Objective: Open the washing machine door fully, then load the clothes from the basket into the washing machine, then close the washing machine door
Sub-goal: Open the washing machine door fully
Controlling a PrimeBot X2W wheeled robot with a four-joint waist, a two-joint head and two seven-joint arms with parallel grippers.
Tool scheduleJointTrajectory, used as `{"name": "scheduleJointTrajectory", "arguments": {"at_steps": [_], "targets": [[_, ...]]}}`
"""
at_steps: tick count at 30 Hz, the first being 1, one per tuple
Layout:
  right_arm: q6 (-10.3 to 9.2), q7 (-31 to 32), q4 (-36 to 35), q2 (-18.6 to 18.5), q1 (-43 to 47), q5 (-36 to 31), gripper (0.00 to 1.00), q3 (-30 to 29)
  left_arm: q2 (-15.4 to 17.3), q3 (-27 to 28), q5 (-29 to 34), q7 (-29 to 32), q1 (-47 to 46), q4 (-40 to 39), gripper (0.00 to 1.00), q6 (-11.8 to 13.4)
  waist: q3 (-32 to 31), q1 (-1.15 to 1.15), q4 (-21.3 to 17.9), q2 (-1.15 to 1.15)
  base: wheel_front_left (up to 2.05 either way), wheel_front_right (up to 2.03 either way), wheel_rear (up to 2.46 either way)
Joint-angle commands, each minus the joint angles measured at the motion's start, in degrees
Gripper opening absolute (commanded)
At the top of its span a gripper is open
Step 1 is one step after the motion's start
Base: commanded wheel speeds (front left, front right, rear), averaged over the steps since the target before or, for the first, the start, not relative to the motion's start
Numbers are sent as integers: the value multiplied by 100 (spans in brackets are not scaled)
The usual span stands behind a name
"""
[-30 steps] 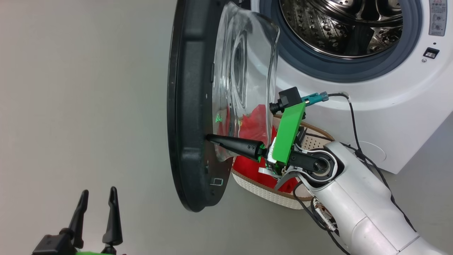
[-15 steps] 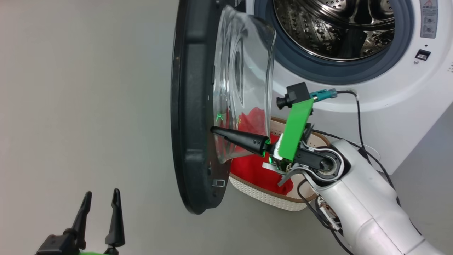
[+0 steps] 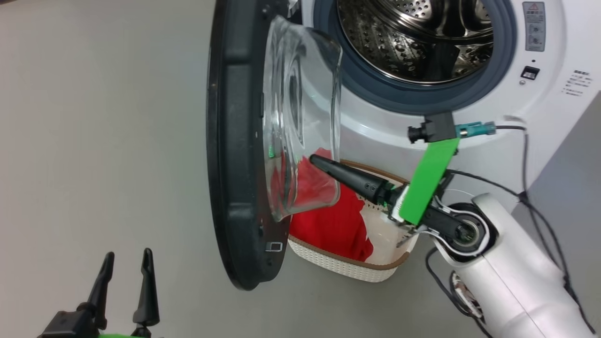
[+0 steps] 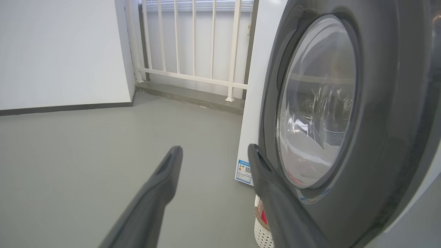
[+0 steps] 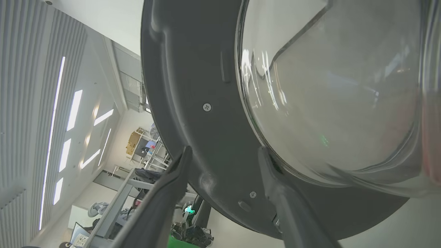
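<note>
The washing machine door stands swung out, edge-on to me, its clear glass bowl bulging toward the steel drum of the white washing machine. Red clothes lie in the cream basket on the floor below the opening, partly behind the glass. My right gripper hovers over the basket, its tips beside the bowl and clear of the door. In the right wrist view it is open, facing the door's inner rim. My left gripper is open at the lower left, outside the door.
Bare grey floor spreads left of the door. A blue sticker marks the machine's side, with a white railing and wall behind. Black cables trail from my right forearm past the machine's front.
My right gripper has opened and drawn its tips back off the door's inner rim toward the basket. The head view has shifted. The left gripper has stayed put.
</note>
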Motion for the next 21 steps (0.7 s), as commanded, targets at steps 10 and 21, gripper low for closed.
{"name": "scheduleJointTrajectory", "arguments": {"at_steps": [10, 21], "targets": [[10, -1557, -983, -680, 699, -962, 100, 195, 115, 244, 97, -46, -84, -182, 100, -69, -108, 0, -170, 0, 0, 0, 0], [10, -3728, -1139, -1343, 1328, -2019, 100, 719, 131, 324, 110, -46, 20, -217, 100, -83, -205, 0, -300, 0, 0, 0, 0]]}}
